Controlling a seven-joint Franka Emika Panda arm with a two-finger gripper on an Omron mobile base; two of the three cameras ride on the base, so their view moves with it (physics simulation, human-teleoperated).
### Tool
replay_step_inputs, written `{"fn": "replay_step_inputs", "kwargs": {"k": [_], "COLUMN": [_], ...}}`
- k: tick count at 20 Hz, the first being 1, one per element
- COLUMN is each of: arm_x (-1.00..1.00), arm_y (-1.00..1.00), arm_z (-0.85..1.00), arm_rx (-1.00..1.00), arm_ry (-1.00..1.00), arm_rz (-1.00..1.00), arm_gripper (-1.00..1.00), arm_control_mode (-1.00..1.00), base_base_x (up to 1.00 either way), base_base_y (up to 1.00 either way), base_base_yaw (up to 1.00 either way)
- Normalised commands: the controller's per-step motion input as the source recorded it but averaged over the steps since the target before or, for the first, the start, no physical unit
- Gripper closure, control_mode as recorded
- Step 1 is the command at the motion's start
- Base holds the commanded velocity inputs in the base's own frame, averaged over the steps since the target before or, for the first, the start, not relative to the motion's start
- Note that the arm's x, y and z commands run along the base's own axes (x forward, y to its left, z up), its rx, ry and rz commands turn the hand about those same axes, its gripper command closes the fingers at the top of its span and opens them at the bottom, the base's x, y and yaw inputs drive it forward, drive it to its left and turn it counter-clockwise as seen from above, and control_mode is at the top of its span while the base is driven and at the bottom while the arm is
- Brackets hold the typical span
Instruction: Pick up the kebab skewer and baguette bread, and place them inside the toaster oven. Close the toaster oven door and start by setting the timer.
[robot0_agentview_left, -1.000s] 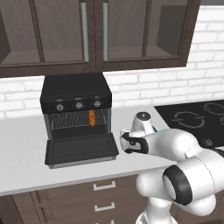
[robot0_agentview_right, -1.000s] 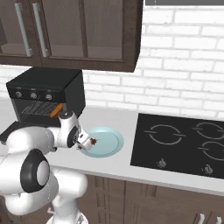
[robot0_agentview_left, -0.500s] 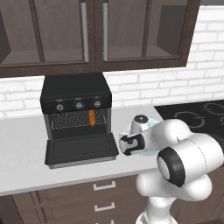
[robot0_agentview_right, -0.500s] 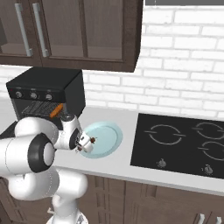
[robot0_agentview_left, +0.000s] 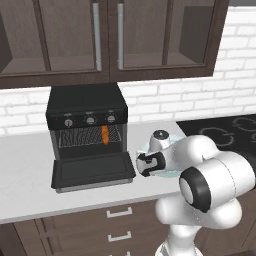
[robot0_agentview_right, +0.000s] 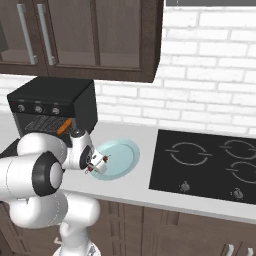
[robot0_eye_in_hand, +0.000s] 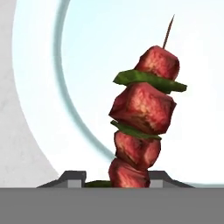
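No legible text, label, brand, number or sign anywhere. Toaster oven front panel: three round knobs above the oven opening, markings around them too small to read; a small red dot at the panel's left end, not a readable sign. Toaster oven top and side walls: plain black, unmarked. Cooktop, right of the toaster oven: ring outlines and two small control marks along the front edge, symbols only, nothing readable. Cabinet doors above the toaster oven: bare dark wood, unlabelled. Plate: plain pale blue, unprinted.
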Motion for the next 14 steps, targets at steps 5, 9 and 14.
{"fn": "replay_step_inputs", "kwargs": {"k": [5, 9, 14], "arm_x": [0.0, 0.0, -0.01], "arm_y": [-0.05, 0.01, 0.35], "arm_z": [0.64, 0.98, 0.84], "arm_rx": [0.0, 0.0, 0.0], "arm_ry": [0.02, 0.03, 0.09], "arm_rz": [-0.04, 0.0, 0.0], "arm_gripper": [1.0, 1.0, 1.0], "arm_control_mode": [-1.0, -1.0, -1.0], "base_base_x": [0.0, 0.0, 0.0], "base_base_y": [0.0, 0.0, 0.0], "base_base_yaw": [0.0, 0.0, 0.0]}}
